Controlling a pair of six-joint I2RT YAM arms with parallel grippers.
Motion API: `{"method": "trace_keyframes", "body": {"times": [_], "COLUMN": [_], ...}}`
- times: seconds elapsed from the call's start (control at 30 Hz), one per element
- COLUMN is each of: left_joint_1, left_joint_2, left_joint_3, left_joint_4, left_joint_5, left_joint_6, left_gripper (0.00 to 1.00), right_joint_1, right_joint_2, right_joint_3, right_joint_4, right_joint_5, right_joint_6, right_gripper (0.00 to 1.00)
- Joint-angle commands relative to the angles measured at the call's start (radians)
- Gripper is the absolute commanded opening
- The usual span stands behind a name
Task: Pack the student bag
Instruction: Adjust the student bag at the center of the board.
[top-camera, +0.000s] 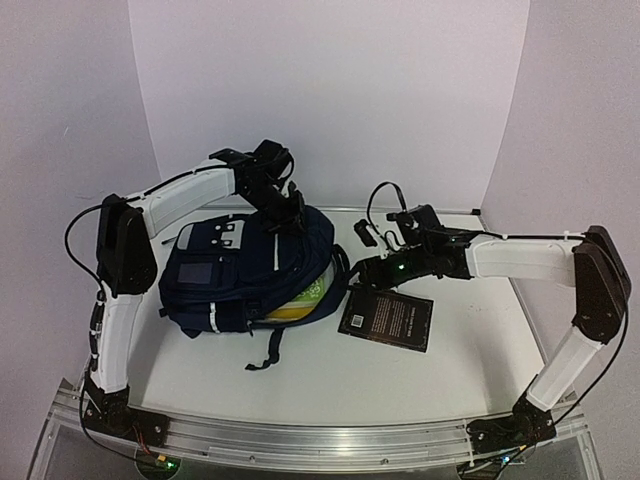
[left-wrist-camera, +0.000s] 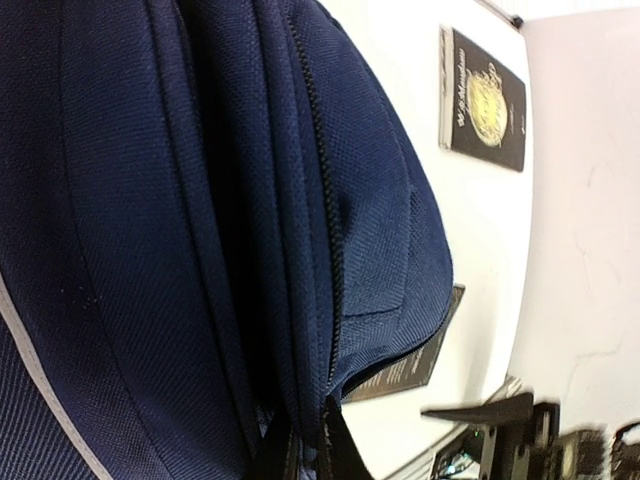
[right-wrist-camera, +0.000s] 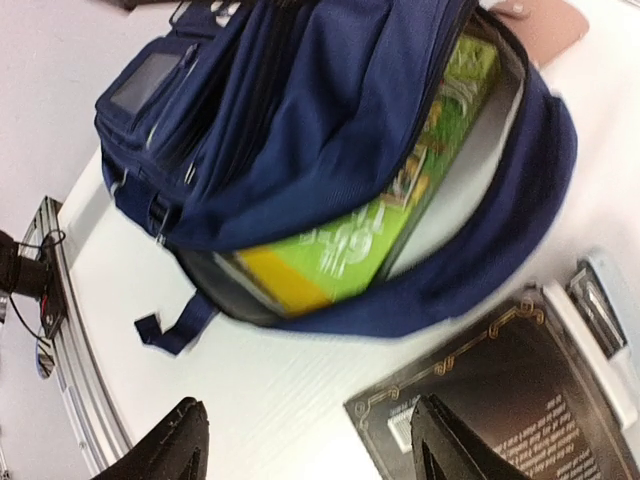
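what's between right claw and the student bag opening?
Bare table, per right wrist view, between the right claw and the student bag; the corner of a black book edges in by one finger.

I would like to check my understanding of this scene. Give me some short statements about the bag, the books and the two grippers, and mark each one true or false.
1. The student bag is open, with a green and yellow book inside it. True.
2. The black book is already in the bag. False: it lies on the table, beside the bag's opening.
3. The right gripper is holding the black book. False: it is open, with nothing between its fingers.
4. The left gripper is at the far end of the bag. True.
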Motion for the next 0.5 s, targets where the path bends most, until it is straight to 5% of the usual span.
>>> {"method": "trace_keyframes", "body": {"times": [0.0,0.2,0.47], "left_joint_1": [0.047,0.063,0.065], "left_joint_2": [0.043,0.002,-0.454], "left_joint_3": [0.16,0.221,-0.398], "left_joint_4": [0.006,-0.08,-0.02], "left_joint_5": [-0.064,-0.094,-0.245], "left_joint_6": [0.027,0.03,-0.166], "left_gripper": [0.13,0.48,0.68], "right_joint_1": [0.012,0.143,0.347], "right_joint_2": [-0.07,-0.061,0.108], "right_joint_3": [-0.036,-0.008,0.056], "right_joint_4": [-0.038,0.008,0.211], "right_joint_5": [-0.017,0.055,0.174], "right_joint_6": [-0.031,-0.067,0.031], "right_gripper": [0.69,0.63,0.59]}}
